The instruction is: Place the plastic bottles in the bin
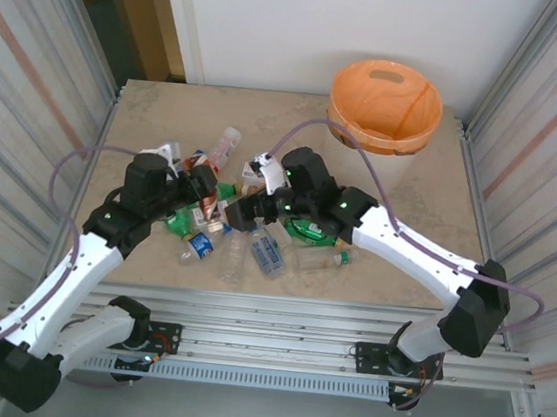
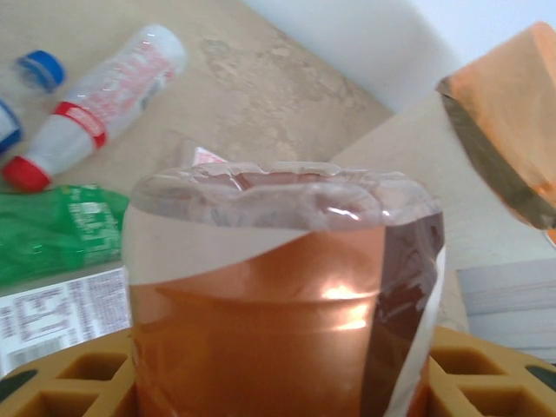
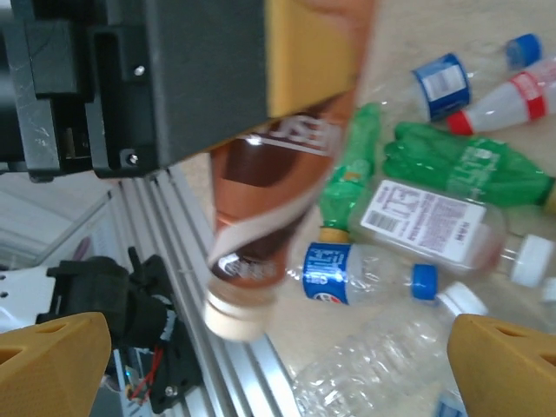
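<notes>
Here the left gripper (image 2: pixel 278 395) is clamped on a brown bottle (image 2: pixel 278 295). Its yellow fingers (image 2: pixel 69 382) press against both sides of the body, with the bottle's lobed base pointing away from the wrist. From the right wrist view the same bottle sticks out past the fingers at a slant, and its cream cap (image 3: pixel 233 321) is at the low end. Whether it is clear of the other bottles cannot be told.

The right gripper (image 3: pixel 278 347) has its two yellow fingers (image 3: pixel 52 356) spread wide, with the brown bottle's neck between them and nothing touching them. It hovers just beside the left gripper, above the pile of bottles (image 1: pixel 245 235) in the middle of the table (image 1: pixel 168 115).

In that pile a clear bottle with a blue label (image 3: pixel 347 271) and a blue cap lies on its side. A crumpled green bottle (image 3: pixel 473 161) lies beyond it, and a clear bottle with a red cap (image 2: pixel 104 95) lies on bare tabletop a little apart.

The bin (image 1: pixel 432 115), lined with an orange bag, stands at the far right corner of the table, well apart from both grippers and from the pile.
</notes>
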Motion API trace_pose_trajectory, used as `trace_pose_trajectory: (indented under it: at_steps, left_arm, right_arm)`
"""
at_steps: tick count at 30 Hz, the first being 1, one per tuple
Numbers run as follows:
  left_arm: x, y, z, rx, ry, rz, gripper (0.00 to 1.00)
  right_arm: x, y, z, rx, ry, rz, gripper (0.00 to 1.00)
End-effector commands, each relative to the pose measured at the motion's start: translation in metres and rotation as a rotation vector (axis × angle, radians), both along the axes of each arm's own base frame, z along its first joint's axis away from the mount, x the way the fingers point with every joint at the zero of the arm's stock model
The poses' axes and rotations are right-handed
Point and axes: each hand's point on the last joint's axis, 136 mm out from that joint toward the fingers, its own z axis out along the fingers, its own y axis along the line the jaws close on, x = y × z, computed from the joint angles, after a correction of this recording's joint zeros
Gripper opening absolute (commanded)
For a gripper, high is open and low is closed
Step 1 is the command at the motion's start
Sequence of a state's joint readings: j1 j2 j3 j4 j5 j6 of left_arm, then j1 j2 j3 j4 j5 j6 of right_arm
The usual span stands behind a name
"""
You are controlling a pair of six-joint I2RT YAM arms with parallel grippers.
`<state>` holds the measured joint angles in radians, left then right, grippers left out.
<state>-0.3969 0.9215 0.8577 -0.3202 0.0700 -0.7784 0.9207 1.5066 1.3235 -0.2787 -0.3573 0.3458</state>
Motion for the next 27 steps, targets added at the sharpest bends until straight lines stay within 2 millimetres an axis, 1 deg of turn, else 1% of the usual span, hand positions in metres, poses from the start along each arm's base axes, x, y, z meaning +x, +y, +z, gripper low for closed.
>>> trace_pose_trajectory:
  at_steps: [1, 6, 9, 11, 13, 15, 18, 20, 22, 24, 25, 27]
  left_arm:
    - [0.011, -0.016, 0.032, -0.057, -0.09, -0.008, 0.24]
    - [0.012, -0.031, 0.036, -0.077, -0.095, -0.041, 0.24]
    - [0.011, -0.033, 0.039, -0.1, -0.102, -0.043, 0.24]
    - [0.01, -0.033, 0.041, -0.108, -0.106, -0.046, 0.24]
    - [0.008, -0.032, 0.044, -0.116, -0.111, -0.045, 0.24]
    - [0.005, -0.032, 0.046, -0.122, -0.119, -0.046, 0.27]
    - [0.002, -0.027, 0.048, -0.12, -0.131, -0.033, 0.41]
    - [0.0, -0.023, 0.049, -0.113, -0.141, -0.021, 0.55]
    - [-0.003, -0.018, 0.053, -0.101, -0.155, -0.012, 0.78]
    - [-0.007, -0.013, 0.059, -0.083, -0.172, -0.007, 0.97]
    - [-0.011, -0.01, 0.064, -0.074, -0.188, -0.005, 0.99]
    - [-0.017, -0.003, 0.073, -0.06, -0.221, 0.008, 0.99]
  right_arm:
    - [-0.006, 0.023, 0.006, 0.062, 0.025, 0.055, 0.96]
    - [0.0, 0.035, -0.004, 0.063, 0.035, 0.063, 0.88]
    - [0.007, 0.039, -0.009, 0.053, 0.022, 0.045, 0.81]
    - [0.012, 0.041, -0.012, 0.051, 0.02, 0.037, 0.75]
    - [0.016, 0.043, -0.012, 0.054, 0.013, 0.027, 0.65]
    - [0.02, 0.044, -0.014, 0.051, 0.016, 0.019, 0.51]
    - [0.023, 0.043, -0.015, 0.048, 0.021, 0.007, 0.31]
    - [0.024, 0.04, -0.014, 0.044, 0.019, -0.001, 0.22]
    - [0.026, 0.035, -0.013, 0.032, 0.014, -0.021, 0.18]
    - [0.028, 0.027, -0.01, 0.023, 0.007, -0.044, 0.16]
    - [0.029, 0.022, -0.008, 0.018, 0.007, -0.056, 0.14]
    - [0.036, 0.009, -0.003, 0.007, 0.007, -0.095, 0.13]
